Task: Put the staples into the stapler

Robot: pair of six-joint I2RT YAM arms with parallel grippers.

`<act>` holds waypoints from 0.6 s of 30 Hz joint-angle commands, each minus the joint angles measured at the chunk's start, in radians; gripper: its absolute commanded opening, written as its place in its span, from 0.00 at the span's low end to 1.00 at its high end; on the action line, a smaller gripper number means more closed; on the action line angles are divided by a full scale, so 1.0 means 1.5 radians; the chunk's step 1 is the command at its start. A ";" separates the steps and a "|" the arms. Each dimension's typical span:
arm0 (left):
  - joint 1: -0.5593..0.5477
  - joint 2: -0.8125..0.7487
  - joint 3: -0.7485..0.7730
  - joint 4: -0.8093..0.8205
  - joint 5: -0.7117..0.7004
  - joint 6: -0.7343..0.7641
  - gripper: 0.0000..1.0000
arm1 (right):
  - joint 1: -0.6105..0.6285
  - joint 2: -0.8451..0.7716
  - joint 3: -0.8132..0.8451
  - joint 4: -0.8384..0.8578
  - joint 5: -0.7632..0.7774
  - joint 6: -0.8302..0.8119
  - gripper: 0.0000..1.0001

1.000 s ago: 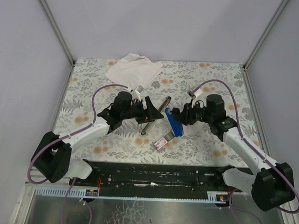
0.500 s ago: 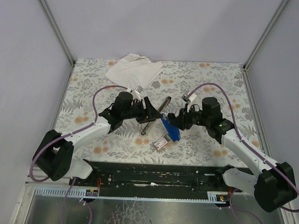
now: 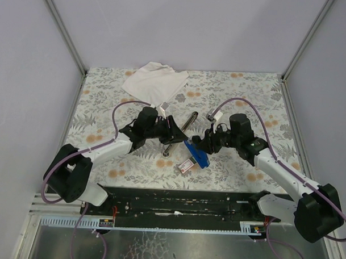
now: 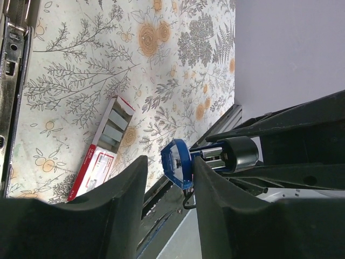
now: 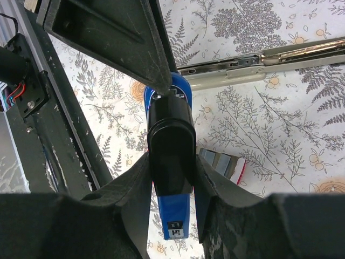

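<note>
Two arms engaged: right gripper (image 5: 171,164) clamped on blue-and-black plastic stapler (image 5: 173,216); I find left gripper (image 4: 170,164) parted around its tip.

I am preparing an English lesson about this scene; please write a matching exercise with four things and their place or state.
Things:
1 white cloth
2 blue stapler
3 staples box
4 silvery stapler

Place or state:
a held in the right gripper
b lying at the back, a little left of the middle
c unfolded flat
d open, red-and-white label

Pairs: 1-b, 2-a, 3-d, 4-c
</note>
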 commanded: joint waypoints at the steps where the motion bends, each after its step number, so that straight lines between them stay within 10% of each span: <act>1: -0.001 0.017 0.009 -0.013 -0.001 0.020 0.38 | 0.010 -0.003 0.055 0.045 -0.025 -0.013 0.00; 18: -0.047 0.060 0.002 0.006 0.051 0.012 0.26 | 0.024 0.028 0.072 0.048 -0.025 -0.031 0.00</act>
